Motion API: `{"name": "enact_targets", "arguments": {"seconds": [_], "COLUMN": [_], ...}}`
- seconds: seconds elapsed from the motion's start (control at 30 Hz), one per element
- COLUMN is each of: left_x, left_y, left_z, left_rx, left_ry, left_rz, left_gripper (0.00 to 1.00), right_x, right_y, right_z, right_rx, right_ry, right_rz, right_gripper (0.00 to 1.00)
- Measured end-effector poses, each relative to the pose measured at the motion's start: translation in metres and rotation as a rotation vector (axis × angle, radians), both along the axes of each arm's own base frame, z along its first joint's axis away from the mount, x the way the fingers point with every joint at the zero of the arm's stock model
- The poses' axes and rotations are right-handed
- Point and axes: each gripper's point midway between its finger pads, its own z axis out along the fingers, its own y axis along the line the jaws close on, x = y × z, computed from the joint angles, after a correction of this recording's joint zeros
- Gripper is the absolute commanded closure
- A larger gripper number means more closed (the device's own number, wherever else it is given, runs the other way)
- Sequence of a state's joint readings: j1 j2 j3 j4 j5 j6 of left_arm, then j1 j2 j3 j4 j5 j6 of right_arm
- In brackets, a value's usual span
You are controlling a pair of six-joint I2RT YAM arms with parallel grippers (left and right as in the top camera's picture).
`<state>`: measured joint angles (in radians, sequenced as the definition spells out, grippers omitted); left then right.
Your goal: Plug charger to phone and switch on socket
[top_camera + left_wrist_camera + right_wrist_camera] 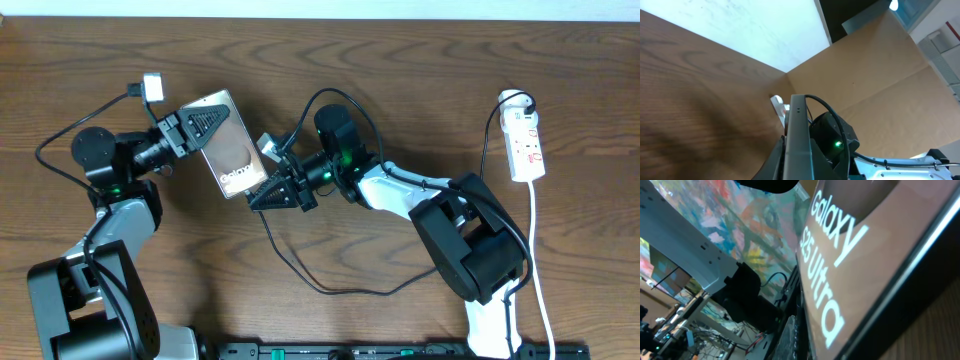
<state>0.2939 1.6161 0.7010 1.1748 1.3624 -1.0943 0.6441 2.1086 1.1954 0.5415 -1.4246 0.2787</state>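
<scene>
Upper left of the overhead frame: a small white block (152, 87) with a thin black lead is fixed to the left tool, above the wooden surface (400, 50). Just right of it the left tool (200, 124) is clamped on the top end of the phone (236, 160). The phone is tilted, face up, at upper centre-left, with part of the white "Galaxy" label showing.

Left wrist view: the phone (797, 135) is seen edge-on, rising from lower centre between the tool's fingers. The right arm (832, 137), with a green light, is behind it.

Overhead, centre: the right tool (278, 190) sits at the phone's lower right end, touching or just beside it. Its jaws are closed, but I cannot tell whether they hold anything.

The charger (300, 275), a thin black cable, runs from under that tool down to lower centre, then curves right toward the right arm's base. Its plug tip can't be made out.

Right wrist view: the phone (850, 280) fills the right half of the frame, very close, with "Galaxy S25 Ultra" readable. The tool's own fingers can't be picked out.

Far upper right of the overhead frame: the socket (527, 145), white with red marks, lies flat on the surface, well apart from the phone. Its white cord (537, 260) runs down the right edge.
</scene>
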Motion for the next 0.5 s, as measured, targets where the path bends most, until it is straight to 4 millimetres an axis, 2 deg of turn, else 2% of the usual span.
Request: {"name": "enact_targets", "arguments": {"seconds": [0.5], "left_x": [-0.0023], "left_y": [0.0010], "left_z": [-0.0006], "left_rx": [0.007], "left_ry": [-0.005], "left_rz": [-0.011], "left_gripper": [0.93], "right_x": [0.0011], "right_y": [-0.0019], "right_z": [0.0008], "right_rx": [0.004], "right_ry": [0.000], "right_rz": [0.002], "right_gripper": [0.99]}}
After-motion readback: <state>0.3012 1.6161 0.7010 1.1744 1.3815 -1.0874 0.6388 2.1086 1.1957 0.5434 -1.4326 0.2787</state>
